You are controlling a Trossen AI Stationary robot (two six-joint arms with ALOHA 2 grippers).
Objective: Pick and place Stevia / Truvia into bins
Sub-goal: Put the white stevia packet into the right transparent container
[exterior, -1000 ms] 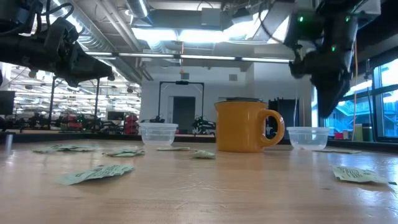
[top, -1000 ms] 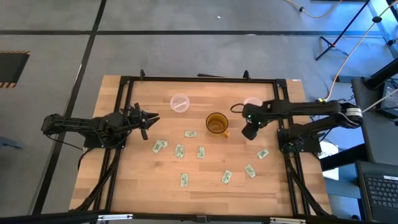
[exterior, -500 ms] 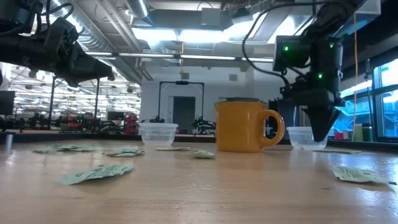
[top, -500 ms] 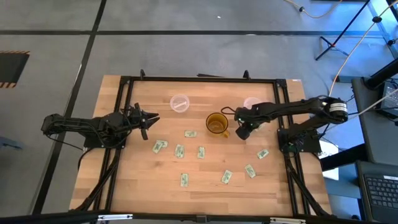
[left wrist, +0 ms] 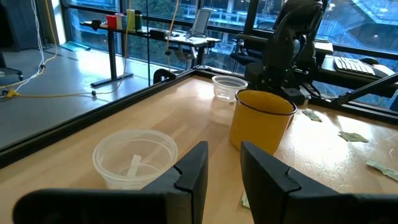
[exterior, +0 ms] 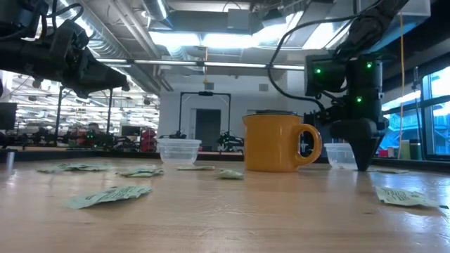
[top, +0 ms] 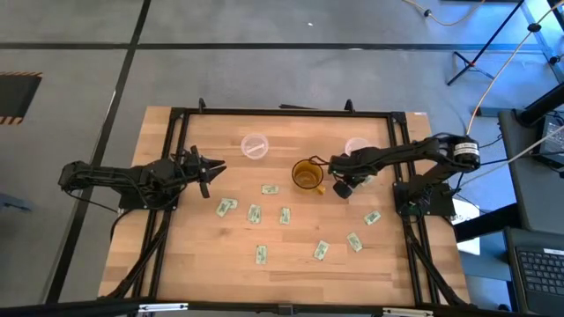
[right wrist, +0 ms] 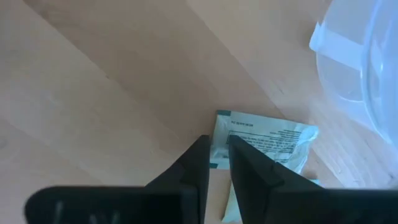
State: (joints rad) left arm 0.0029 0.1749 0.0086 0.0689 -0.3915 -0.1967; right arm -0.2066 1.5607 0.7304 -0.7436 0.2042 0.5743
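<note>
One Stevia packet [right wrist: 264, 144] on table [top: 291, 264], just beside mug [top: 307, 174]; bin [top: 357, 147] near. Right pincer [right wrist: 214, 160] low over packet edge, fingers nearly closed, nothing gripped. Step: pick. Next: pinch, lift. Left pincer [top: 208, 167] waits, slightly parted.

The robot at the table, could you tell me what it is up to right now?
It is sorting sweetener packets into clear cups. The right gripper is down at the tabletop beside the yellow mug, its fingers nearly closed at the edge of a packet lying next to one clear cup. The left gripper hovers near the other cup, which holds no packet. About eleven packets lie loose on the table.
</note>
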